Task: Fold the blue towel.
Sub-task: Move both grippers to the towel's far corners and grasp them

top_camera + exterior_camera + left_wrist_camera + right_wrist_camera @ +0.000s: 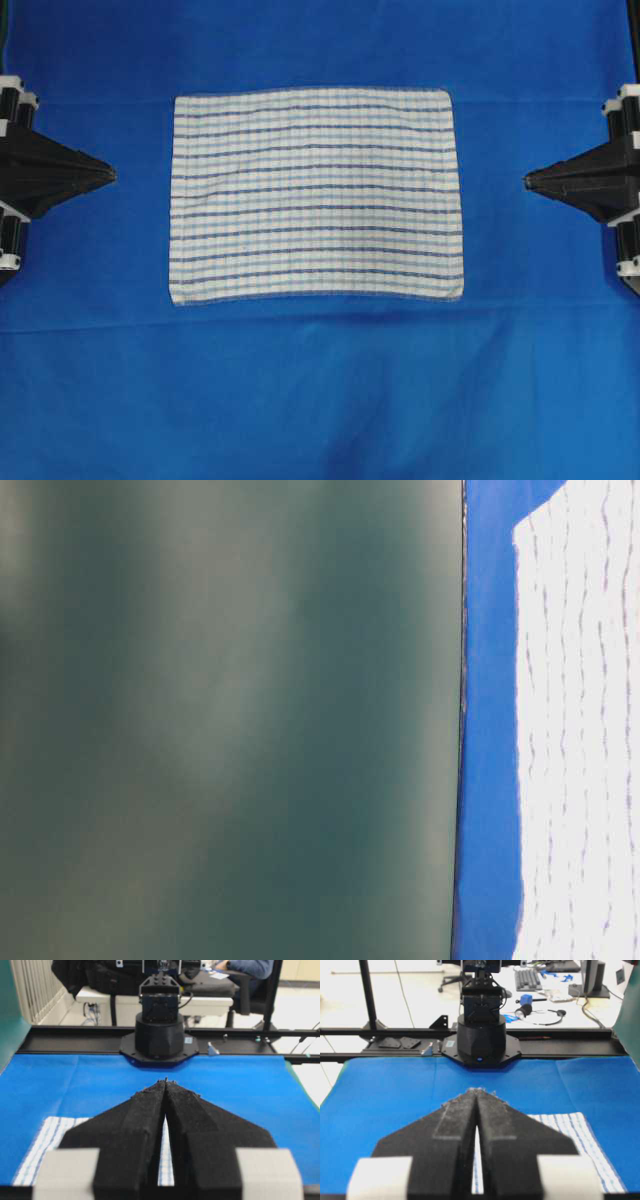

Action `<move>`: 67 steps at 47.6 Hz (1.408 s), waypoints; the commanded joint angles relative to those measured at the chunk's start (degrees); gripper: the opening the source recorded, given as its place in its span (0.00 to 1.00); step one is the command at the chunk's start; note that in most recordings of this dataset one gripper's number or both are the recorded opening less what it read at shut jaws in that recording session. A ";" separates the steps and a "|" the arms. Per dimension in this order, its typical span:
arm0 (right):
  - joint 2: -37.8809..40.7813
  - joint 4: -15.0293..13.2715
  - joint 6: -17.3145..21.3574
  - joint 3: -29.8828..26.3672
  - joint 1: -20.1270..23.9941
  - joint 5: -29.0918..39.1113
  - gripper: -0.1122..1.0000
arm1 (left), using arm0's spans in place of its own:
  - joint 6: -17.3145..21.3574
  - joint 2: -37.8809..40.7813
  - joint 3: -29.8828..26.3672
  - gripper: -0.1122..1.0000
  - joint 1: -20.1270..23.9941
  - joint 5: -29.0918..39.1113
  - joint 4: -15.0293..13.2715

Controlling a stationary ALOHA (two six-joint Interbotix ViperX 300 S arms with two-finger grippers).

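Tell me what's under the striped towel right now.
The towel lies flat and unfolded on the blue cloth, which shows on all four sides of it. Whatever lies directly beneath the towel's middle is covered and cannot be seen.

The table is covered edge to edge by a plain blue cloth (320,400) that lies mostly smooth, with faint fold lines running across it toward the far edge and the near edge and soft wrinkles near the near edge. On this cloth, about midway between the left and right edges and somewhat nearer the far edge, the blue-striped white towel (316,195) is spread flat in a single layer, its long sides parallel to the far edge. Its four corners lie open and its stripes run straight across.
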 commanded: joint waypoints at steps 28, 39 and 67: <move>18.37 0.44 6.33 -3.96 -23.99 4.83 0.11 | -0.70 17.67 -0.53 0.12 21.88 2.46 -1.41; 32.61 0.18 6.42 -8.44 -30.41 9.23 0.51 | -0.79 29.53 -0.88 0.67 29.36 0.62 -1.49; 57.22 -0.79 6.15 -16.00 -35.24 6.86 0.58 | 0.35 55.90 -4.75 0.88 36.74 -6.77 -1.49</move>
